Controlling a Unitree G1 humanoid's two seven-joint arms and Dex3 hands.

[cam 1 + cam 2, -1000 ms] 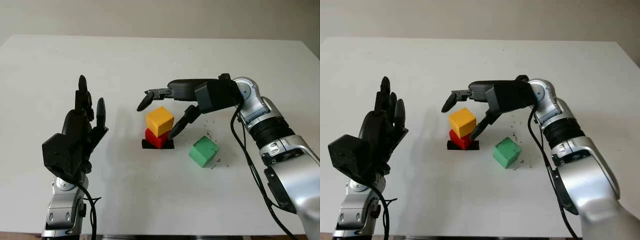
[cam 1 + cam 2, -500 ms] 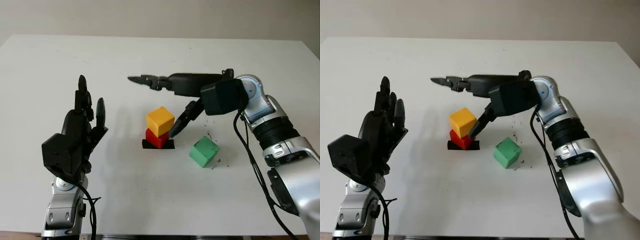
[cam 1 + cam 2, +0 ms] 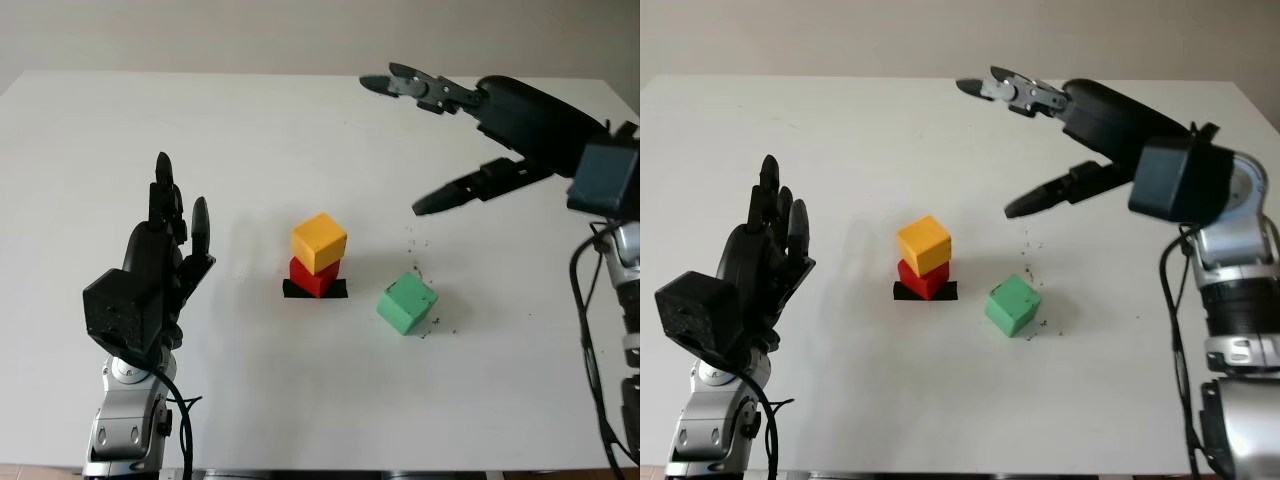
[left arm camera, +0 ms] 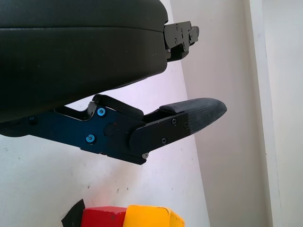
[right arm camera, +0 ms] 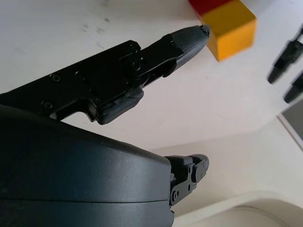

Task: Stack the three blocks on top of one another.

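A yellow block (image 3: 319, 241) sits skewed on top of a red block (image 3: 312, 276), which stands on a black square mark (image 3: 315, 289) at the table's middle. To their right a green block (image 3: 407, 303) lies alone on the table. My right hand (image 3: 405, 140) is open and raised well above and behind the green block, away from the stack. The left hand (image 3: 165, 250) is open, held upright to the left of the stack. The red block (image 4: 102, 216) and yellow block (image 4: 151, 216) also appear in the left wrist view, and the yellow block (image 5: 233, 31) in the right wrist view.
The white table (image 3: 120, 130) stretches wide around the blocks. Small dark specks (image 3: 420, 270) dot the surface near the green block. The table's front edge runs along the bottom of the head views.
My right hand has let go of the yellow block and lifted up and away to the right. The yellow block stays on the red one. The left hand has not moved.
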